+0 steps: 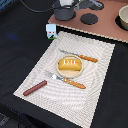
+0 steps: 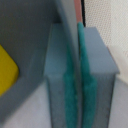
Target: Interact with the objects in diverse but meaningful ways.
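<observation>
Saucepan: a small grey long-handled saucepan point(image 1: 64, 11) was seen at the upper centre of the exterior view, on a terracotta toy stovetop point(image 1: 107, 25), with the gripper point(image 1: 65, 3) lowered over it at the top edge.

Gripper: in the wrist view, the two grey fingers point(image 2: 102, 55) with teal pads were shown nearly closed on a thin grey wall point(image 2: 67, 30), judged to be the saucepan's rim; the gripper point(image 2: 79, 90) was thus taken to be pinching it.

Cheese: a yellow shape point(image 2: 6, 70), likely the cheese wedge, was glimpsed at the left of the wrist view, close beside the wall; whether it lay inside could not be told.

Other task things: one white milk carton point(image 1: 51, 31) stood at upper left; one bread loaf point(image 1: 69, 65) rested on a small plate point(image 1: 70, 73) at centre; one sausage point(image 1: 34, 88) lay at lower left.

Surroundings: one fork point(image 1: 65, 80) and one knife point(image 1: 80, 56) flanked the plate on a striped placemat point(image 1: 97, 95); several black burners were visible.

Risk: a thin-rim pinch was judged liable to slip or tilt the pan when lifted, spilling its contents; the long handle might swing into the carton.
</observation>
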You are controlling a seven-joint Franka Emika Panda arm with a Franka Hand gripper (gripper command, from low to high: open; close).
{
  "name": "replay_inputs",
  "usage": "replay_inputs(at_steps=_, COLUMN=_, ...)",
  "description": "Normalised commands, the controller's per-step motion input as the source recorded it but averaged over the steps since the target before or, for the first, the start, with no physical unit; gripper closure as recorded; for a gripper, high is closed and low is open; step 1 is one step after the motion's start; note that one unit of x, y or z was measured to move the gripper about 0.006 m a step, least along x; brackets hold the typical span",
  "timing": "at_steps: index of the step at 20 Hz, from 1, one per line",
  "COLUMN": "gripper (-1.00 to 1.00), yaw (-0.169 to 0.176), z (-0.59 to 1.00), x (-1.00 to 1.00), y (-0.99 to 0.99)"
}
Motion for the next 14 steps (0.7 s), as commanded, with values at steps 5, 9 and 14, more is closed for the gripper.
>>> replay_inputs(at_steps=5, gripper=1.00, yaw=-0.001, z=0.38, x=0.82, y=0.58)
replay_inputs(at_steps=9, gripper=1.00, yaw=-0.001, z=0.38, x=0.84, y=0.51)
replay_inputs(at_steps=14, gripper=1.00, yaw=-0.010, z=0.18, x=0.81, y=0.44)
